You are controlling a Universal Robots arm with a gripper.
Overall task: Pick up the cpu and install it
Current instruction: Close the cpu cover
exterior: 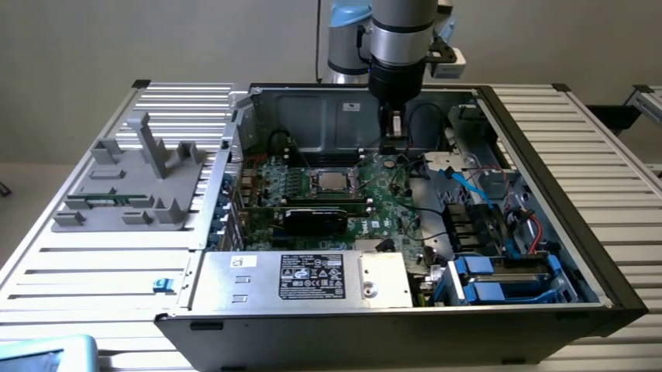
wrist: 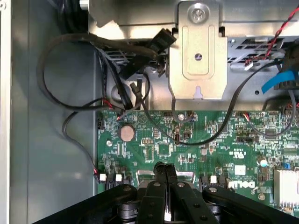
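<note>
Open computer case (exterior: 579,232) on a slatted metal table (exterior: 93,271), seen from the exterior view. The arm reached down into the rear half of the case; its gripper (exterior: 392,139) hung above the green motherboard (exterior: 388,209), with the jaws closed together and nothing between them. In the wrist view the two black fingers (wrist: 160,173) met tip to tip at the gripper (wrist: 164,167), just over the motherboard (wrist: 196,135), near a round coin battery (wrist: 127,133) and below a silver metal bracket (wrist: 198,56) crossed by black cables (wrist: 70,102). The cpu (exterior: 329,180), silver top upward, lay flat inside the socket frame on the motherboard, toward the exterior view's left of the gripper and apart from it. A black card (exterior: 315,217) sat just in front of the cpu; a silver box with a white label (exterior: 310,279) filled the near corner. A grey fixture (exterior: 135,182) stood on the table at the exterior view's left of the case
</note>
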